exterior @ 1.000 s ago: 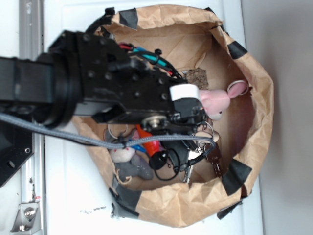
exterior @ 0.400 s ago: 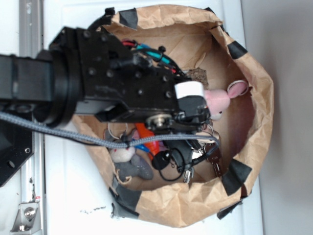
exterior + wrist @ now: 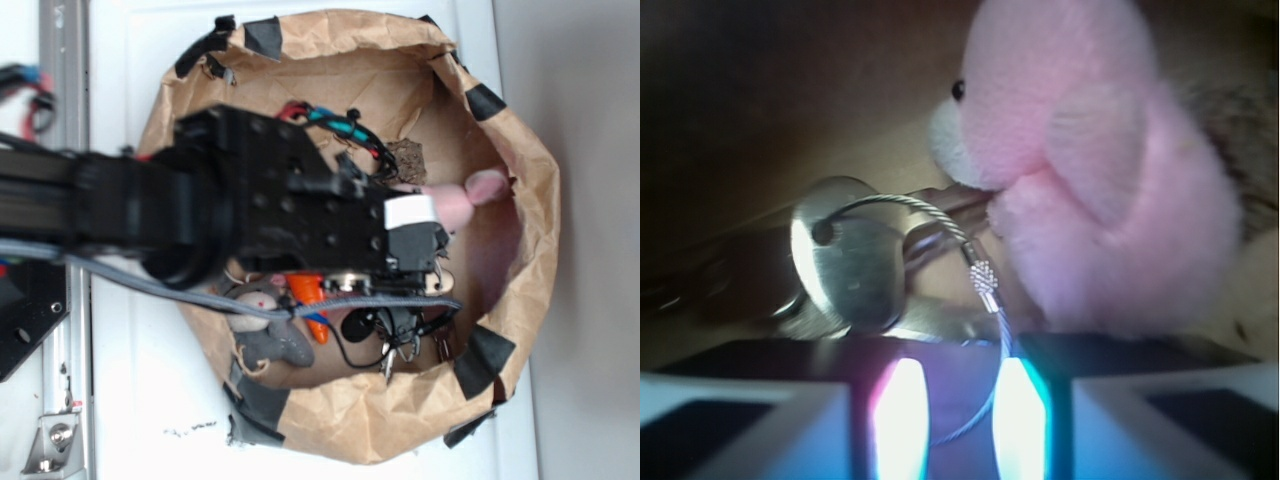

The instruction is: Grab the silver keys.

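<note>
Gripper (image 3: pixel 950 420) lined up on the keys (image 3: pixel 855 265) in the bag (image 3: pixel 520 180).
Jaws spread, wire ring between them; best to descend squarely, clear of the pink bunny (image 3: pixel 1100 170) just beside the keys.

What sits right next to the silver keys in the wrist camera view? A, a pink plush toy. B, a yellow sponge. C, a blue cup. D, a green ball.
A: in the wrist view the pink plush toy fills the upper right, pressed against the silver keys and their wire ring, just ahead of the gripper.
</note>
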You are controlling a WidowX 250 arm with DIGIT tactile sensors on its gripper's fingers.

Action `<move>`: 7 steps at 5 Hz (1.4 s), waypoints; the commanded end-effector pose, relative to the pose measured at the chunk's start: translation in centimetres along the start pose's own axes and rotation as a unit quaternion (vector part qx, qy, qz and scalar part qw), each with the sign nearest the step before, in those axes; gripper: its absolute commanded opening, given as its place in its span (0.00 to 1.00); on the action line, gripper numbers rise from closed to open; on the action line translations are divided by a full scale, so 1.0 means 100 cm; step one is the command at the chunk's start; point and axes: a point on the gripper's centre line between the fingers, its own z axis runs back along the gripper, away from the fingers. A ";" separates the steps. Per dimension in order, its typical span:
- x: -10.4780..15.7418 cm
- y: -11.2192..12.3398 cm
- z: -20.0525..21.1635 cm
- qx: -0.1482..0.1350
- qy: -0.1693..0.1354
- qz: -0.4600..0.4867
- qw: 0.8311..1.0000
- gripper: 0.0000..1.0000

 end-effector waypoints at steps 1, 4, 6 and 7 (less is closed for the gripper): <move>0.026 0.004 -0.005 0.014 -0.047 -0.001 0.999 1.00; 0.029 -0.001 -0.015 0.033 -0.040 0.011 0.999 0.81; 0.026 0.000 -0.011 0.029 -0.029 0.007 0.999 0.00; 0.025 0.000 -0.012 0.031 -0.027 0.006 0.999 0.00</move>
